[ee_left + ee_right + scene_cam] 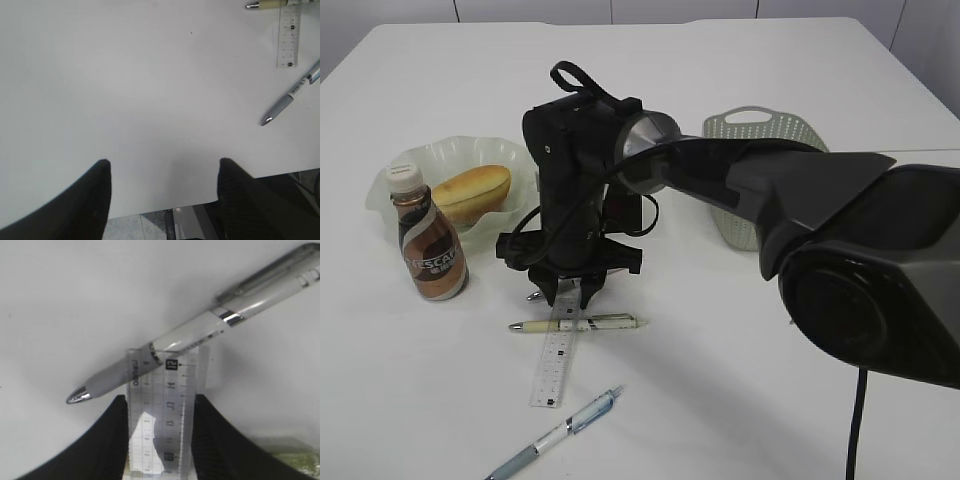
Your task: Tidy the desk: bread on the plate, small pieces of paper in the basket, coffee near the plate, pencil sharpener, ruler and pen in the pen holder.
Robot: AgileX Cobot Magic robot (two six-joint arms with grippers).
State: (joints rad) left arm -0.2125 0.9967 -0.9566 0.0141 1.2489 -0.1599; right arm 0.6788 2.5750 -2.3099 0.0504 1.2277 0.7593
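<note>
My right gripper (570,292) reaches across the middle and is shut on the edges of the clear ruler (555,355), at its far end (167,405), low at the table. A white pen (582,323) lies across the ruler just in front of the jaws (160,397). A blue pen (560,432) lies nearer the front. The bread (472,192) sits on the pale wavy plate (440,155), and the coffee bottle (430,242) stands beside it. My left gripper (164,162) is open and empty above the table's front edge. The pen holder and the sharpener are out of view.
A pale green basket (760,128) stands at the back right, partly behind the right arm. The left wrist view shows the ruler (289,40), the white pen (272,4) and the blue pen (290,97) at its upper right.
</note>
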